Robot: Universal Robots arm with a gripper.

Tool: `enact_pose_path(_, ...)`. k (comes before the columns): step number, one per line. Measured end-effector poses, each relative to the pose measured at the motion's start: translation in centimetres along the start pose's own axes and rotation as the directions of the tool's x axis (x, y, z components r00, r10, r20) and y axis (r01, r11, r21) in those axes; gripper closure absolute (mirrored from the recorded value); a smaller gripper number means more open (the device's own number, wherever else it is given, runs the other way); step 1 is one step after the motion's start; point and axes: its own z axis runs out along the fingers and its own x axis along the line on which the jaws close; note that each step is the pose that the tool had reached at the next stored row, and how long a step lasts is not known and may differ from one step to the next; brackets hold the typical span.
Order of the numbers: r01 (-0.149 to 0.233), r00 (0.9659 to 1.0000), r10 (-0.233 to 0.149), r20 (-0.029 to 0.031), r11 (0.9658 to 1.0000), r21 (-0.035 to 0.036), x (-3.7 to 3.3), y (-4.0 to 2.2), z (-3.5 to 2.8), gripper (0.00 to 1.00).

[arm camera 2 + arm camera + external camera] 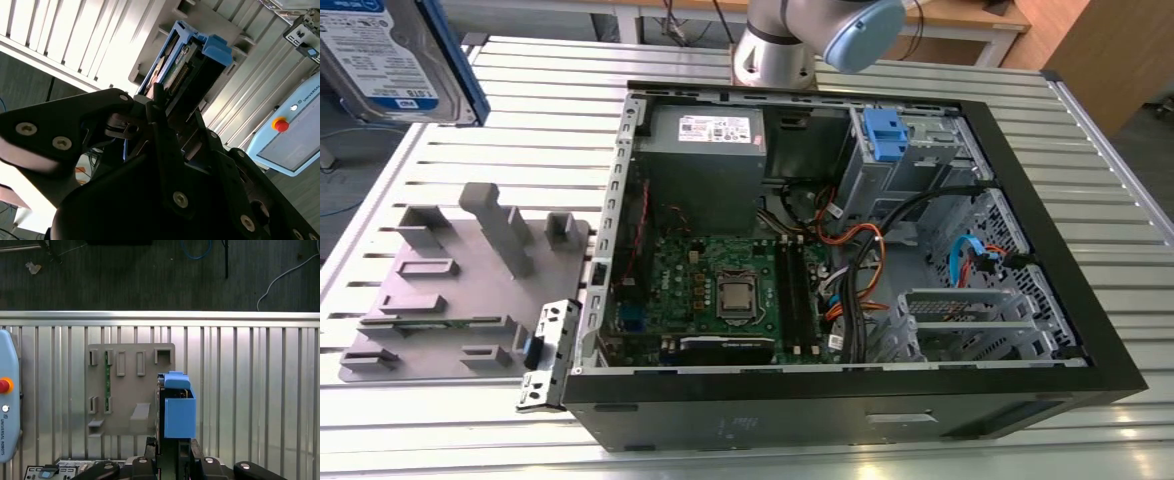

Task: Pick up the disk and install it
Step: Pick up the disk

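One disk held above the tabletop
The claw is clamped on the disk's end; below lies the grey holder plate. In the exterior view the disk hangs at that view's left, well apart from the open computer case.

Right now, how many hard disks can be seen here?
1: the disk, clamped in the gripper, at the exterior view's top left. Others could hide inside the computer case.

Disk half out-of-frame (top corner)
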Motion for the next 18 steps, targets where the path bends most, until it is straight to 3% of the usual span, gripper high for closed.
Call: enact_pose_path(18, 0.000, 1.0000, 0.000, 0.0000, 1.0000, -0.0001, -0.07, -6.17, 0.14, 0.65)
